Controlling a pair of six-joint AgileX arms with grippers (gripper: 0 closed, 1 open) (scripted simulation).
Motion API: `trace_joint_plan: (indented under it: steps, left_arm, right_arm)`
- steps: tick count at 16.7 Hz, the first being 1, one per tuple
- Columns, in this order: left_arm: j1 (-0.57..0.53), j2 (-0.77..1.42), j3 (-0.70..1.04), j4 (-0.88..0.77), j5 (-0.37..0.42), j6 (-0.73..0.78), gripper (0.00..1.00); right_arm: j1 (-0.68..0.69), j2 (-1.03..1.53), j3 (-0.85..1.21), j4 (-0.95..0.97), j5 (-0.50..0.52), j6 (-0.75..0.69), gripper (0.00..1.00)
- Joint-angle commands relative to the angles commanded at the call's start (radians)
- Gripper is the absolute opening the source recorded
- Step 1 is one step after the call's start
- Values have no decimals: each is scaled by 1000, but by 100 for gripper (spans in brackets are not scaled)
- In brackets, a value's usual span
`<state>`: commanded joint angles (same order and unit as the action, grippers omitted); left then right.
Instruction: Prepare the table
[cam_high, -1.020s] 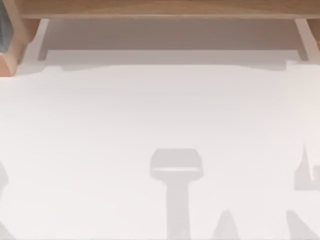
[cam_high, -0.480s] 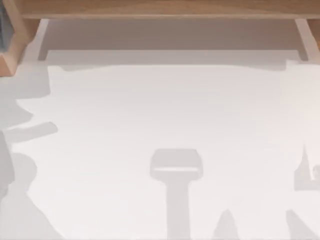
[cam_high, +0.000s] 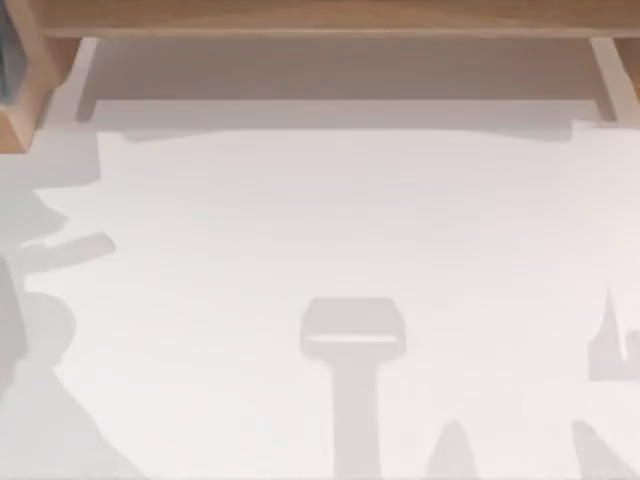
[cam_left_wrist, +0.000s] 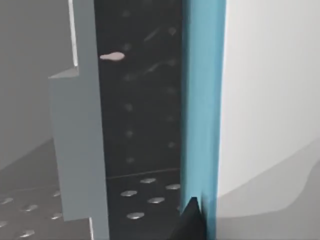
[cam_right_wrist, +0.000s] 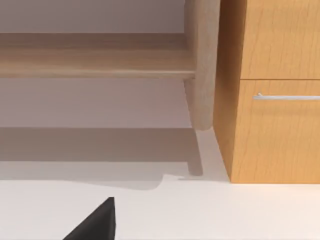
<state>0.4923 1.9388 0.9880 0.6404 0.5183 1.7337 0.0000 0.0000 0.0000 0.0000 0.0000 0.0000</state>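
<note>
Table (cam_high: 330, 220) bare; wooden shelf (cam_high: 330, 18) along far edge

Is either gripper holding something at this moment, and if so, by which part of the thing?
The right one is not holding anything; for the left one it cannot be told. A dark fingertip is visible in the left wrist view and another in the right wrist view above the table, with no object seen against either.

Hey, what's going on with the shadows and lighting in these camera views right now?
Top view: soft grey shadows lie on the white table, one T-shaped near the bottom middle, broader ones along the left edge and bottom right, and a band under the wooden shelf. Left wrist view: a dark dotted panel beside a teal strip. Right wrist view: evenly lit, with the shelf's shadow on the table.
</note>
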Motion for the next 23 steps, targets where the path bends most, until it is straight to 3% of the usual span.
trace_joint_plan:
  steps: [8, 21, 23]
  left_arm:
    - [-26, 54, 60, -7, -19, -8, 0]
    - [-26, 54, 60, -7, -19, -8, 98]
    - [-26, 54, 60, -7, -19, -8, 100]
  right_arm:
    - [0, 0, 0, 0, 0, 0, 100]
    - [0, 0, 0, 0, 0, 0, 100]
    - [0, 0, 0, 0, 0, 0, 100]
